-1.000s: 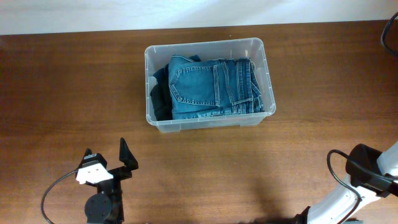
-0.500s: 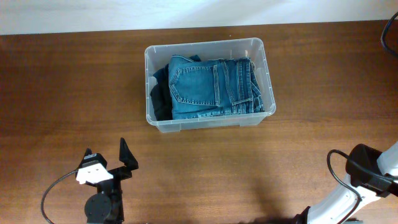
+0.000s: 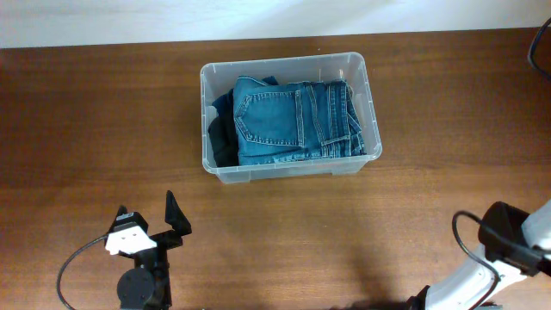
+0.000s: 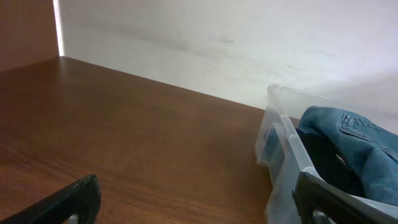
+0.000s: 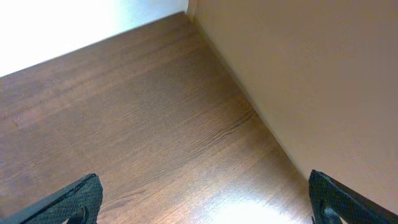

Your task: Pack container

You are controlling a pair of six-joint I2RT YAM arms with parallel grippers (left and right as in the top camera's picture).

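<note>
- The container point(image 3: 284, 62), a clear plastic bin, sits on the wooden table point(image 3: 86, 129) in the upper middle of the overhead frame, near the far edge.
- Folded blue jeans point(image 3: 293, 120) fill most of the bin, back pockets up, with a darker garment point(image 3: 219, 129) tucked beneath along its left side.
- The left gripper point(image 3: 146, 215) hovers low in the lower left of the overhead frame, well apart from the bin, its jaws spread wide with nothing between them.
- The left wrist view shows the bin's corner at the right edge.
- The right gripper point(image 5: 205, 205) has its jaws wide apart over bare tabletop, holding nothing; a tan panel point(image 5: 311, 74) fills the right of its view.
- The right arm point(image 3: 508, 241) occupies the lower right corner of the overhead frame.
</note>
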